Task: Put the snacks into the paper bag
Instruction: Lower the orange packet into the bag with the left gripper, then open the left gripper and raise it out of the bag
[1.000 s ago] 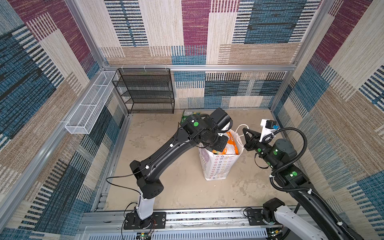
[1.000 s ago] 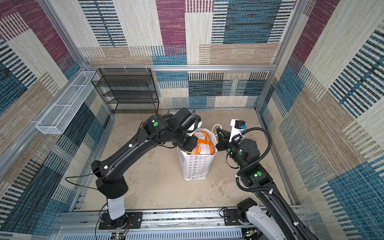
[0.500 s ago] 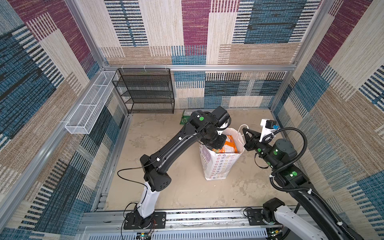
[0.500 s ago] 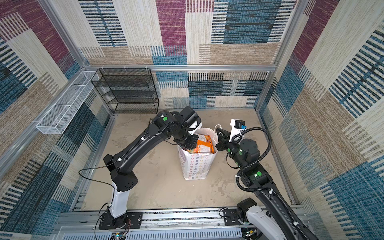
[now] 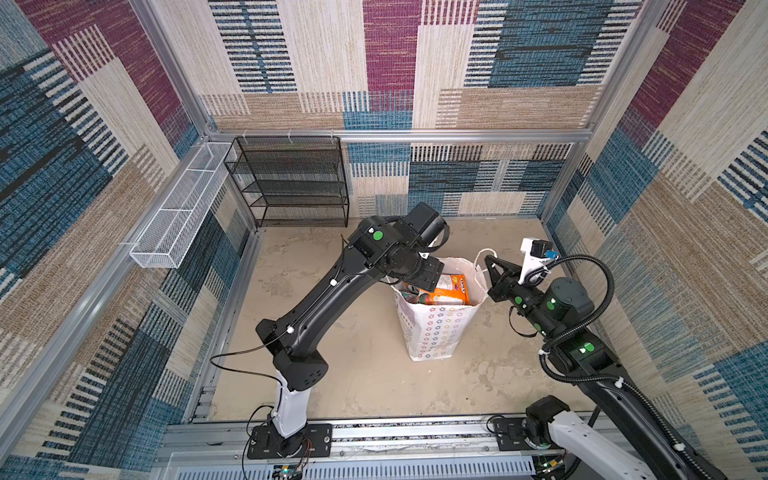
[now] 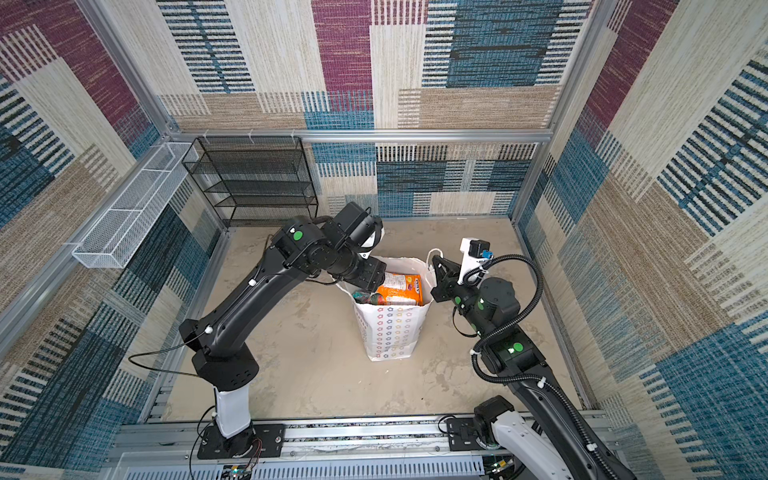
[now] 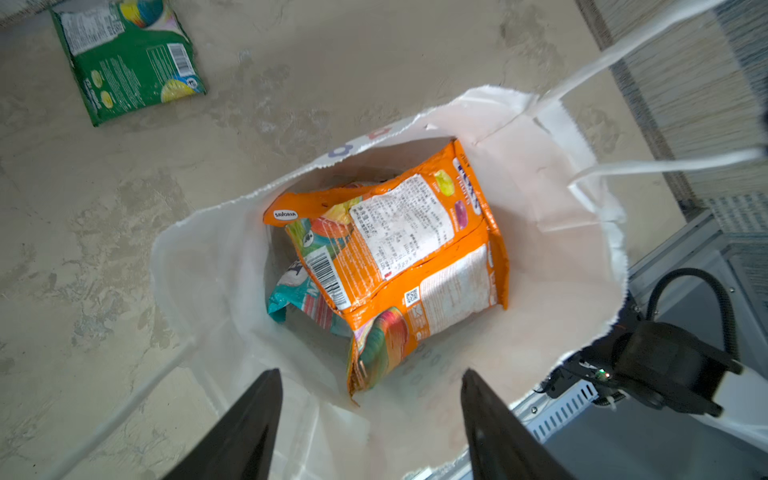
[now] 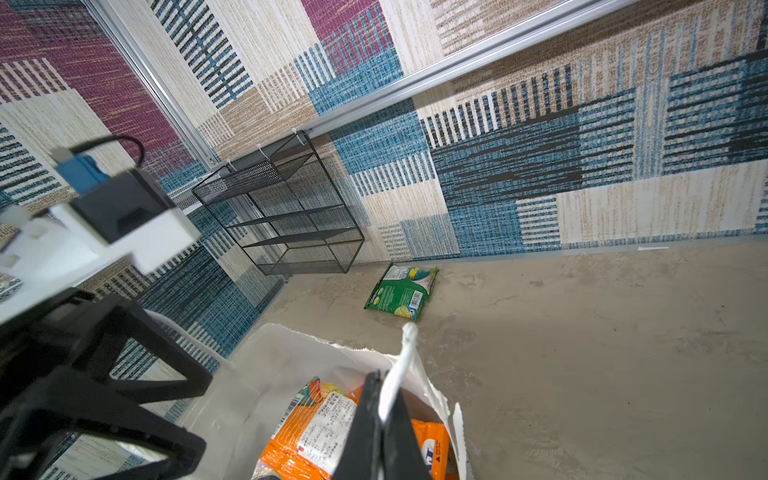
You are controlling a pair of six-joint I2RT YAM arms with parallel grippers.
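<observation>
Black left hand (image 7: 370, 374) — jaws spread, nothing between them, poised over the open mouth of the paper bag (image 7: 552, 137). Inside stood an orange packet (image 7: 415, 257), leaning on edge over a teal packet (image 7: 286, 297). The right hand (image 8: 384, 395) was pressed together on one white loop handle (image 8: 400, 365), holding that side of the bag up. One green packet (image 8: 401, 293) lay flat on the worktop (image 8: 582, 353) near the black wire rack (image 8: 286, 216), well apart from the bag.

Judgement: the packet is glossy film, light, soft and likely slippery. Its flat face gives little purchase, so pinch a crimped end seam or a raised corner. The bag paper looked thin and tip-prone — the hold on the handle matters.
</observation>
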